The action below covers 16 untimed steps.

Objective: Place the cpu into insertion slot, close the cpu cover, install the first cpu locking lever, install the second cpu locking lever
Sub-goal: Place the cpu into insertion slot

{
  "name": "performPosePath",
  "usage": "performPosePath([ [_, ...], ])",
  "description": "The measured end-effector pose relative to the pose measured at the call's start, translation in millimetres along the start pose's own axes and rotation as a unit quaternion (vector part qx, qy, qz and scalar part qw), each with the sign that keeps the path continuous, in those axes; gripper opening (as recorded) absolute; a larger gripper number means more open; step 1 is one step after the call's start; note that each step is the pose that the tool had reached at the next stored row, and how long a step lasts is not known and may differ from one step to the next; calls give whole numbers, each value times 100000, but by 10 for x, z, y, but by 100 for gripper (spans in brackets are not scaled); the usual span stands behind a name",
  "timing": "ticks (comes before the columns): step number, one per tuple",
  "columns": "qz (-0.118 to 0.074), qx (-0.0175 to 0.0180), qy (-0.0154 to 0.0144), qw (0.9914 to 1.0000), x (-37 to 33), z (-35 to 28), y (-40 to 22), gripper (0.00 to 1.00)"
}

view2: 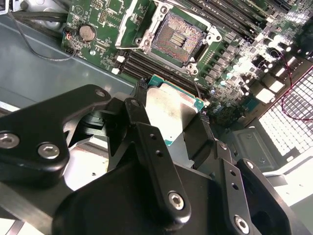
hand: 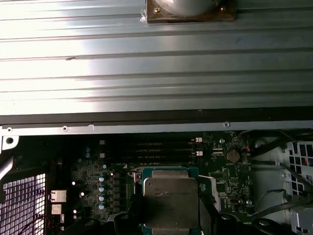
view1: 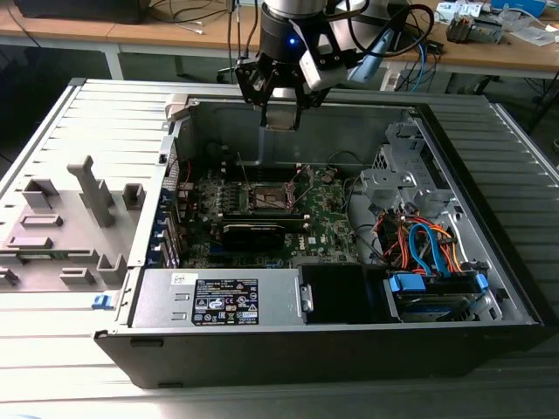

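Black links of the tool (view2: 172, 104) sit closest in the second wrist view; it hangs high over the far wall of the open computer case (view1: 306, 345). Down on the motherboard (view1: 327, 223) the insertion slot (view2: 177, 38) lies bare, farther than the tool. Clamped between the tool's tips by its sides is the cpu (view2: 168, 122), well apart from the slot. So slight a grip could let the chip tilt or slip; landing skewed, it would likely bend the contacts.

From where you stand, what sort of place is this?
Probably an electronics lab or workshop. An open computer case lies on a ribbed metal table, cluttered wooden workbenches stand behind it, and the gripper holds the cpu above the motherboard.
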<state>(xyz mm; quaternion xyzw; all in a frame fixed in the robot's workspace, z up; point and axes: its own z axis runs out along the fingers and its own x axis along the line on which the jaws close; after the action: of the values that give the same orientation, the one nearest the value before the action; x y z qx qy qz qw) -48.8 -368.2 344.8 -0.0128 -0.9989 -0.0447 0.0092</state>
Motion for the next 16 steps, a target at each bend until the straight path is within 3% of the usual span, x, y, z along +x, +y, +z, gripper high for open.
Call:
performPosePath([
  [16,3,-8,-5,100000,3,54,-9,54],
])
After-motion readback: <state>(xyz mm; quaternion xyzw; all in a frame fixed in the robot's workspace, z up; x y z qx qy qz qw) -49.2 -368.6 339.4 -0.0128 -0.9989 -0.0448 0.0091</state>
